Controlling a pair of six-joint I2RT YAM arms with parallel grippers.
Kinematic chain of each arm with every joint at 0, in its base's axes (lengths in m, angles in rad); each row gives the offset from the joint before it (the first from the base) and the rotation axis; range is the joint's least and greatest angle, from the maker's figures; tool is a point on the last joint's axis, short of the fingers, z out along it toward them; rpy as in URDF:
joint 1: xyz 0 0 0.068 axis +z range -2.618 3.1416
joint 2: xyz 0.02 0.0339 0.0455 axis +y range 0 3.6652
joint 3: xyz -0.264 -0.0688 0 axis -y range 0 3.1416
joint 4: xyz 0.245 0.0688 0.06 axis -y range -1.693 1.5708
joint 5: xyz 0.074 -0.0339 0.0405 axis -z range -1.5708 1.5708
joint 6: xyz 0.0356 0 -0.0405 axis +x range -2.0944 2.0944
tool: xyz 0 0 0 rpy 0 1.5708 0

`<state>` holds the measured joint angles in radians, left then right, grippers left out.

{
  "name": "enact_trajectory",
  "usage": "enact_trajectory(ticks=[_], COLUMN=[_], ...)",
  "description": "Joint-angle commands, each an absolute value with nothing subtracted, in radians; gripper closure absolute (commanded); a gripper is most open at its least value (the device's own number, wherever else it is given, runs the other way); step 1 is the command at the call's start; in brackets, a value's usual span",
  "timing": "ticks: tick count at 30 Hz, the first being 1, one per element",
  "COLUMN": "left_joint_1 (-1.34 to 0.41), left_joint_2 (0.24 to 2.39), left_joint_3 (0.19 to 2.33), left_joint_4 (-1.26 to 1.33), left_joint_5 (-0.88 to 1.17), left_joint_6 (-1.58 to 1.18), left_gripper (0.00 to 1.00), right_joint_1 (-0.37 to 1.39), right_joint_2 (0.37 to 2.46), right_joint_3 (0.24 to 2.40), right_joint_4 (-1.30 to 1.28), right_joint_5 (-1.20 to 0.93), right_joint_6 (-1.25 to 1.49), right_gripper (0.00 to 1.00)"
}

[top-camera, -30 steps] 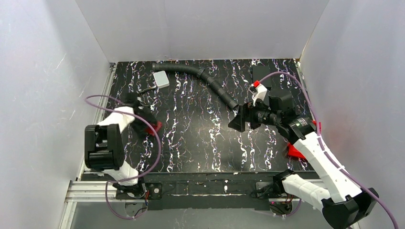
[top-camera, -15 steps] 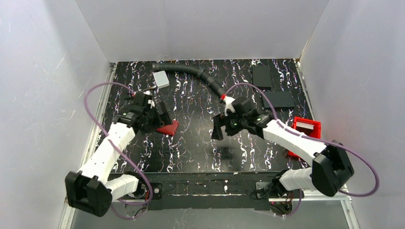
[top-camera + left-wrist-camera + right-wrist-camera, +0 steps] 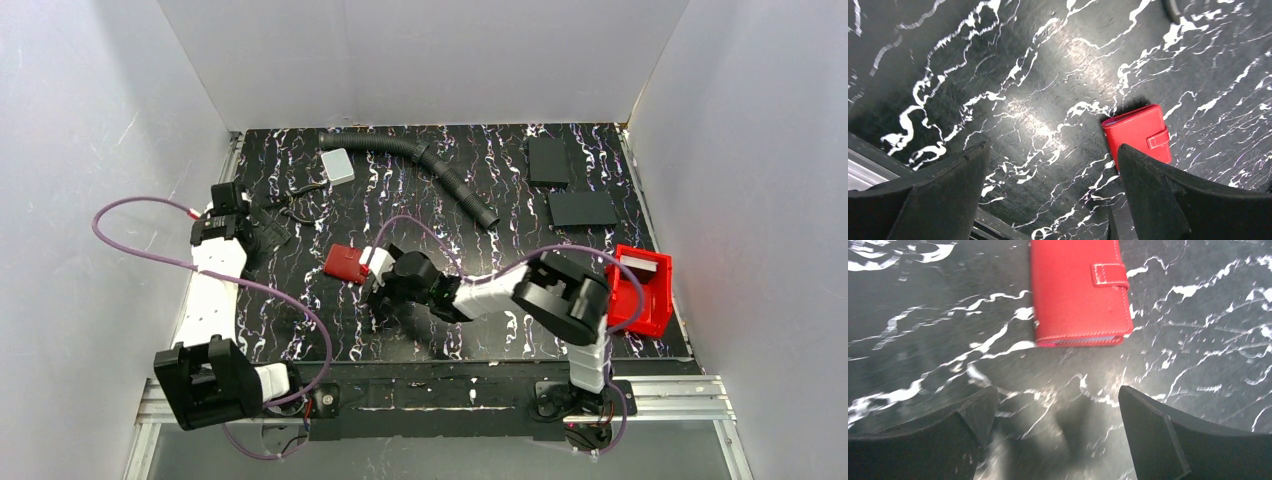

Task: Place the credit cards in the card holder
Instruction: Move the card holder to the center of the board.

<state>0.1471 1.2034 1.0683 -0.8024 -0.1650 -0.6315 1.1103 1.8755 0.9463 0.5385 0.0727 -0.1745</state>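
Wallet (image 3: pixel 1078 295) lies closed and flat on the table (image 3: pixel 923 315), clasp tab up, just ahead of your right gripper (image 3: pixel 1055 405). That one and your left gripper (image 3: pixel 1048 155) both stand wide, holding nothing. Expect it to be light, soft and low, so pinch across its long edges, clear of the tab.

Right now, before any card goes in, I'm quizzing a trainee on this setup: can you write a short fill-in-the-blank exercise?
With its clasp tab up, the red wallet is ___, not open. The left gripper and right gripper both stand ___, holding nothing. On the table, the red bin sits on the ___ arm's side. The black slabs at the far side number ___.
Missing words: closed; open; right; two.
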Motion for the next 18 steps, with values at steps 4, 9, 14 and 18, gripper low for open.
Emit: enact_trajectory(ticks=[4,9,14,18], left_joint_1=[0.188,0.188,0.188,0.187], left_joint_2=[1.212,1.237,1.182,1.139], left_joint_3=[0.975,0.961,0.941,0.922], left_joint_4=[-0.748,-0.725,-0.694,-0.681], left_joint_5=[-0.009,0.053,0.087,0.102], left_joint_6=[-0.69,-0.595,-0.562,-0.545], left_gripper=[0.02,0.02,0.02,0.02], right_joint_1=[1.115,1.116,1.115,1.115], right_joint_2=[2.065,2.115,2.179,2.237], right_joint_3=[1.141,1.239,1.31,1.406], right_joint_4=[0.779,0.679,0.605,0.487], right_joint_5=[0.12,0.113,0.083,0.108], right_joint_6=[-0.399,-0.409,-0.355,-0.26], right_gripper=[0.0,0.0,0.0,0.05])
